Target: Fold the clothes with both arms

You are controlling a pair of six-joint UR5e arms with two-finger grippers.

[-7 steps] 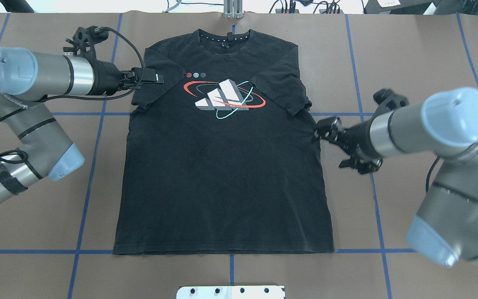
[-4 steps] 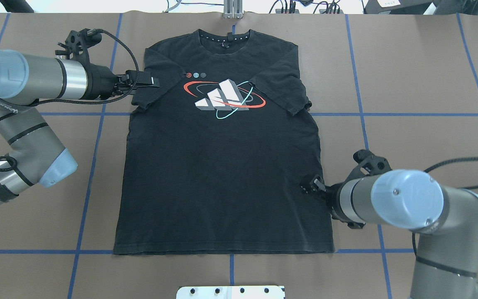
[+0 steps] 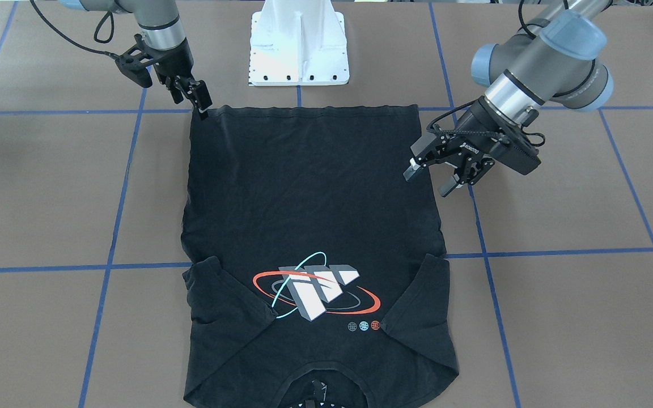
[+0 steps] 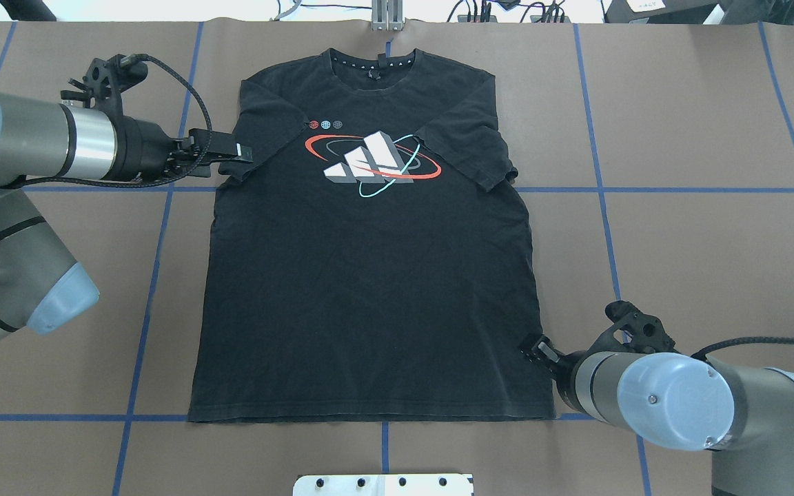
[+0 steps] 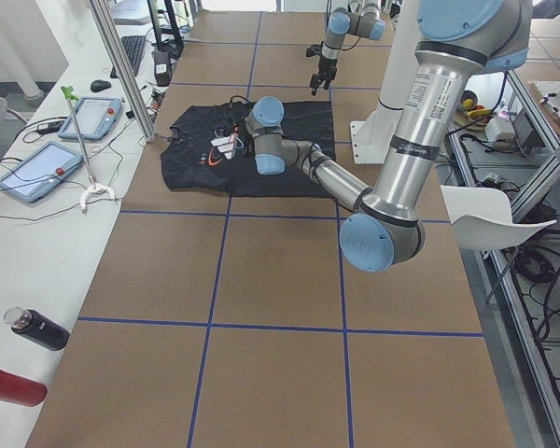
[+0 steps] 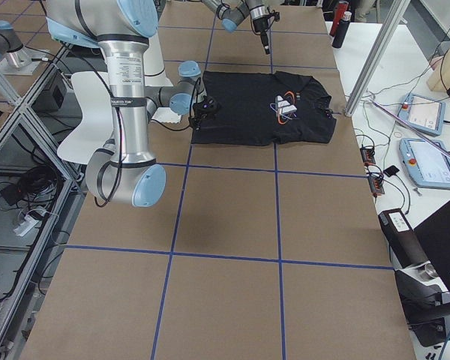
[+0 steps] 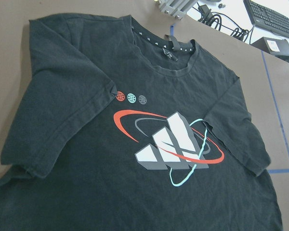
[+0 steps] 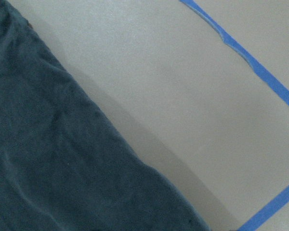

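Note:
The black T-shirt [image 4: 369, 289] lies flat and face up on the brown table, collar at the far edge, both sleeves folded in over the chest beside the white block graphic [image 4: 369, 162]. My left gripper [image 4: 235, 151] is open and empty, raised beside the sleeve on my left; in the front view [image 3: 429, 178] its fingers stand apart. The left wrist view shows the shirt's chest [image 7: 149, 192]. My right gripper [image 3: 199, 102] looks open and sits low at the shirt's right edge near the hem corner [image 4: 531, 348]. The right wrist view shows only that shirt edge [image 8: 62, 168] and bare table.
The white pedestal base [image 3: 299, 42] stands just in front of the hem. Blue tape lines [image 4: 611, 189] cross the brown table. An aluminium post [image 4: 387, 14] and cables sit past the collar. Tablets [image 5: 37, 173] and bottles [image 5: 37, 329] lie on the side bench.
My right gripper has swept down the shirt's right edge from beside the sleeve to near the hem corner. My left gripper has risen a little, still beside the sleeve on my left.

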